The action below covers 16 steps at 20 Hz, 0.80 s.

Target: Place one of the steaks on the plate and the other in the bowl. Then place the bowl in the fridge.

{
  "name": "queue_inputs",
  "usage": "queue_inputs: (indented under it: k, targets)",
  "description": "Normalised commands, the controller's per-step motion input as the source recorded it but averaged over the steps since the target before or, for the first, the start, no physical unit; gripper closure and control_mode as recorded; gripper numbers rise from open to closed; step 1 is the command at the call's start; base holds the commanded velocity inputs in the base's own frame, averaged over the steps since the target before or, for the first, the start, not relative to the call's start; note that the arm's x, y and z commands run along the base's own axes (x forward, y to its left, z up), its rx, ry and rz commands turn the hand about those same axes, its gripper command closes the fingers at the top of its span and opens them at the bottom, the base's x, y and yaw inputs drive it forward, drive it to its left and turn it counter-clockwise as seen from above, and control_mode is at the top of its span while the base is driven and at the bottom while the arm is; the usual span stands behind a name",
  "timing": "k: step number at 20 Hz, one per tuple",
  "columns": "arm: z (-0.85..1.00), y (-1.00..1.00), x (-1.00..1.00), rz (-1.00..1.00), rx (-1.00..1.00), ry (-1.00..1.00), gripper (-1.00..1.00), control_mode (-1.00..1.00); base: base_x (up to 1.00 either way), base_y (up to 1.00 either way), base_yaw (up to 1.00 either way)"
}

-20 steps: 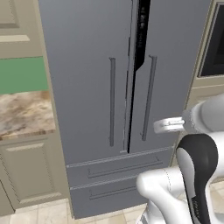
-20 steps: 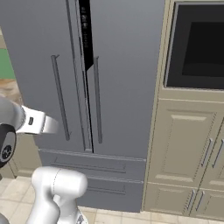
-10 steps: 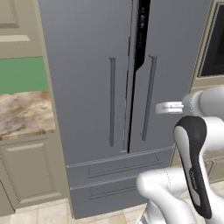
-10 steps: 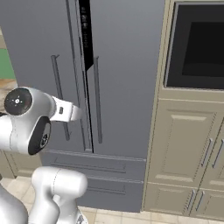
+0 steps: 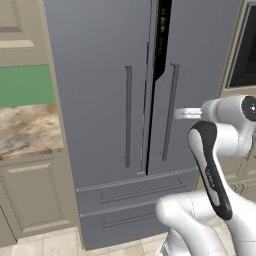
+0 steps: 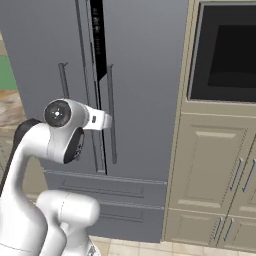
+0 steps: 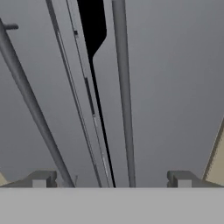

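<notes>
The tall grey fridge (image 5: 100, 75) stands straight ahead, with both doors looking shut and two drawers (image 5: 135, 192) below. My gripper (image 5: 177, 113) reaches level toward the right door's long bar handle (image 5: 170, 112) and sits just short of it. In the hand view the gripper (image 7: 111, 179) is open. Its fingertips (image 7: 41, 179) stand wide apart, and the right handle (image 7: 124, 96) runs up between them, farther off. The left door's handle (image 7: 26, 100) slants at the left. From the right base view the gripper (image 6: 111, 121) is just short of the right handle (image 6: 111, 115). The steaks, plate and bowl are out of view.
A marble counter (image 5: 25, 130) over a beige cabinet (image 5: 30, 195) lies left of the fridge, below a green wall. Right of the fridge are a built-in black oven (image 6: 225, 50) and beige cabinet doors (image 6: 210, 170). My white arm (image 5: 210, 165) fills the lower right.
The arm has swung up and forward, carrying the gripper higher and closer to the right door's handle. The fridge and the views have stayed put.
</notes>
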Motion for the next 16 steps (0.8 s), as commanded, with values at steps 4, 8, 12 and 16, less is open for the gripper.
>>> queue_inputs:
  k: [4,8,12,16]
  targets:
    - [-0.06,-0.08,0.73,0.00,0.00,0.00,-1.00,-1.00,0.00,0.00,0.00]
    - [-0.09,0.00,0.72,0.00,0.00,-0.04,-1.00,-1.00,0.00,0.00,0.00]
    - [-0.05,-0.02,0.68,0.00,0.00,-0.01,-1.00,-1.00,0.00,0.00,0.00]
    - [-0.14,-0.06,0.71,0.00,-0.02,-0.04,-1.00,-1.00,0.00,0.00,0.00]
